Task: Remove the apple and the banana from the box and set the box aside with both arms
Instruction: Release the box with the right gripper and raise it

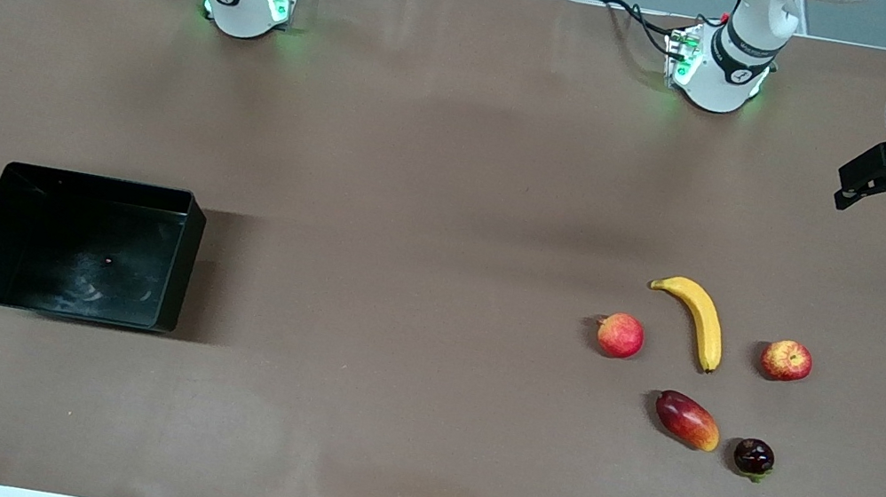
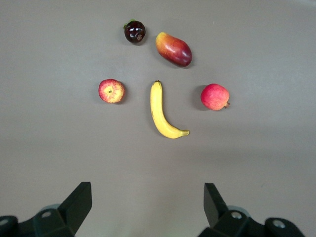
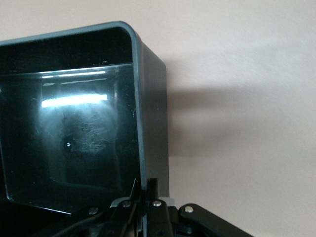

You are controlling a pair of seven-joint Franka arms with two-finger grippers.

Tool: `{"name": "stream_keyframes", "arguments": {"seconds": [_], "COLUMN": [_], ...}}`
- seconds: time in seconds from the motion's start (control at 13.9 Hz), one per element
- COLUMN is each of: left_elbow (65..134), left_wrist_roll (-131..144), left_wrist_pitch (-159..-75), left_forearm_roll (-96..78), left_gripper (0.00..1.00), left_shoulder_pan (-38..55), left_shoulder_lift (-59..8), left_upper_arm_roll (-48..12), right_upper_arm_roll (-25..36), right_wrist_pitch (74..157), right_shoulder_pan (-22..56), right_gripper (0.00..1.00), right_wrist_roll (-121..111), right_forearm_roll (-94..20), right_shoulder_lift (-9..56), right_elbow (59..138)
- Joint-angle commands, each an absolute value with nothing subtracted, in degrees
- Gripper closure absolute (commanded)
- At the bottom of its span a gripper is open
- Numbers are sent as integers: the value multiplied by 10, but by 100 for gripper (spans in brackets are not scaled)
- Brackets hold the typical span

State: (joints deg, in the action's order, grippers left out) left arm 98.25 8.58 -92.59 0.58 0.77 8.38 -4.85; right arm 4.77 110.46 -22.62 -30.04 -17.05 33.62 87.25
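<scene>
Fingers of the right gripper (image 3: 146, 195) are pinched shut on the wall of the box (image 1: 83, 247), at the short end that faces the right arm's end of the table; in the right wrist view the thin black wall runs straight away from the pads, with the glossy floor to one side of them and bare table (image 1: 417, 190) to the other. From that grip the box's long axis stretches away from the fingers toward the middle of the table. It sits empty.

Left gripper (image 1: 868, 180) hangs spread wide over the left arm's end of the table, holding nothing. Ahead of its fingertips, well apart, lie the banana (image 2: 163, 111) and the apple (image 2: 111, 91) on the cloth, both already out of the box.

So the right arm alone is at the box. What seems left is for it to let go of the wall.
</scene>
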Motion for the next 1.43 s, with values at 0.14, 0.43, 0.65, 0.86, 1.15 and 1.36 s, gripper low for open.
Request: {"name": "stream_keyframes", "arguments": {"seconds": [0.14,0.43,0.65,0.86,1.15,1.36], "left_elbow": [919,918,918,919,918,918], "left_wrist_roll": [77,75,76,76,76,76], "left_wrist_pitch": [-918,-918,-918,-918,-914,-914], "left_forearm_roll": [3,3,3,3,3,3], "left_gripper": [0,0,0,0,0,0], "left_shoulder_pan": [7,5,5,6,6,7], "left_shoulder_lift": [38,29,28,29,28,28], "left_upper_arm_roll": [-47,-47,-46,-46,-47,-47], "right_upper_arm_roll": [36,36,35,36,35,33], "right_wrist_pitch": [1095,1095,1092,1046,985,958], "right_shoulder_pan": [-234,-185,-127,-66,26,32], "right_gripper": [0,0,0,0,0,0], "right_wrist_roll": [-277,-270,-164,-51,88,82], "right_forearm_roll": [-180,-137,-101,-64,-6,-6], "right_shoulder_lift": [327,307,278,236,149,85], "right_elbow": [863,833,837,840,878,909]}}
